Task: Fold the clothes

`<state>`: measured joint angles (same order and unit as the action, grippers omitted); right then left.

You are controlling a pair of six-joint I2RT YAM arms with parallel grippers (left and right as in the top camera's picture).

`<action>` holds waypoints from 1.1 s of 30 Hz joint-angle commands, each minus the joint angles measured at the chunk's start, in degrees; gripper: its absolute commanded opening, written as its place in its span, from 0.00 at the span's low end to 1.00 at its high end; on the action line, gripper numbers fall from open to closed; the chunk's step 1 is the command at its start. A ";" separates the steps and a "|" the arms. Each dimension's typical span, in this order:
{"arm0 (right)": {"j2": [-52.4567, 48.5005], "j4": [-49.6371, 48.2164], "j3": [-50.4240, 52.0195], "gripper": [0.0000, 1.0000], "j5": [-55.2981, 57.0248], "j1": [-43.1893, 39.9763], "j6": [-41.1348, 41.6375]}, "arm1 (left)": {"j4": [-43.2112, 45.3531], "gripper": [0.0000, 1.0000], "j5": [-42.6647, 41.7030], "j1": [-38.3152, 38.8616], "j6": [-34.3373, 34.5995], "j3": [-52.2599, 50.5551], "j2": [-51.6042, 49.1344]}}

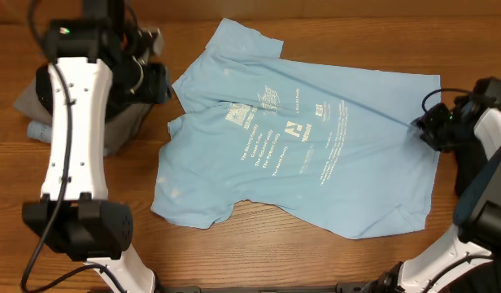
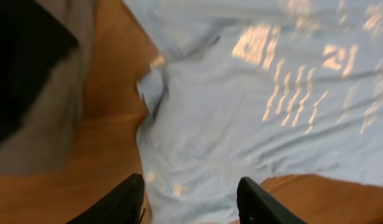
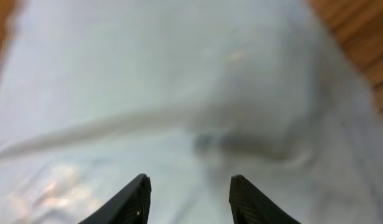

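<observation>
Clothes lay on your table point(image 1: 259, 244): one light blue T-shirt point(image 1: 299, 138) spread flat at the centre, print up, and one grey-and-black heap point(image 1: 39, 106) at the left edge. Your left gripper point(image 2: 190, 193) hung between heap and shirt, your right gripper point(image 3: 188, 190) over the hem; both pairs of fingers stood apart, gripping nothing.

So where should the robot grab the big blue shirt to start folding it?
Probably the straight hem of the blue shirt, pinched from the robot's right. That edge lies flat and free on the table, and the right gripper hangs open just over the cloth there.
</observation>
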<state>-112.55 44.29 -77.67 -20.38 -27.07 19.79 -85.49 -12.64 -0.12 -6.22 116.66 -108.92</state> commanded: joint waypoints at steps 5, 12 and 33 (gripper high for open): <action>16.39 10.32 -6.38 0.45 -8.90 1.73 -1.84 | 10.86 0.16 -5.64 -0.17 1.29 -26.10 -0.57; 21.16 17.31 -6.36 0.42 -9.31 4.24 -1.86 | 32.50 0.04 0.22 -0.17 5.53 -46.27 -0.57; 21.14 21.22 -6.29 0.42 -3.76 8.11 -3.34 | 30.25 0.04 9.44 -17.40 28.85 -66.55 2.93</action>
<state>-91.50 64.99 -83.40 -27.14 -19.03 17.04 -55.13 -12.78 -11.84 23.22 55.02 -103.28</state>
